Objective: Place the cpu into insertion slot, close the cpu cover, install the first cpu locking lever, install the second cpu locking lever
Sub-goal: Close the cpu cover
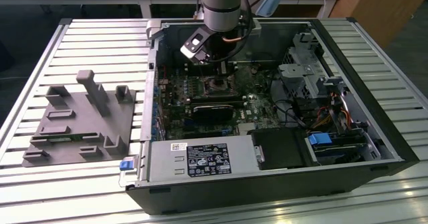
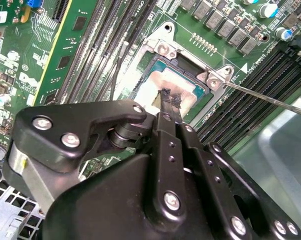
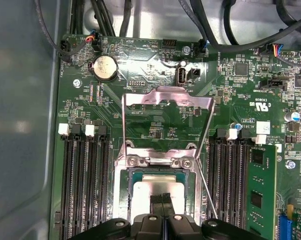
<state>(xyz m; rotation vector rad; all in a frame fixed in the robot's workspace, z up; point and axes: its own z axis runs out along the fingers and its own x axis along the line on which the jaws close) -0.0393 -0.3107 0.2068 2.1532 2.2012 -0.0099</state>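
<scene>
The cpu (image 3: 158, 191), a small square chip with a dull silver top, lies flat in the insertion slot (image 3: 124, 192) on the green board. In the second wrist view the cpu (image 2: 153, 85) sits inside the slot's silvery rim (image 2: 163, 47). My gripper (image 3: 163, 198) is shut, its two black tips pressed together right over the cpu's top (image 2: 169, 96). The cpu cover (image 3: 168, 96), a silvery frame, stands swung open beyond the slot. A thin wire locking lever (image 3: 207, 192) sticks out beside the slot (image 2: 270, 99). In the exterior view my gripper (image 1: 218, 73) reaches down into the open computer case above the slot (image 1: 217, 86).
Long black memory slots (image 3: 85, 185) flank the socket, with a green memory stick (image 3: 260, 190) on one side. The memory stick, the power supply (image 1: 194, 161) and a drive cage (image 1: 314, 78) crowd the case. A grey fixture (image 1: 80, 119) sits at the exterior view's left.
</scene>
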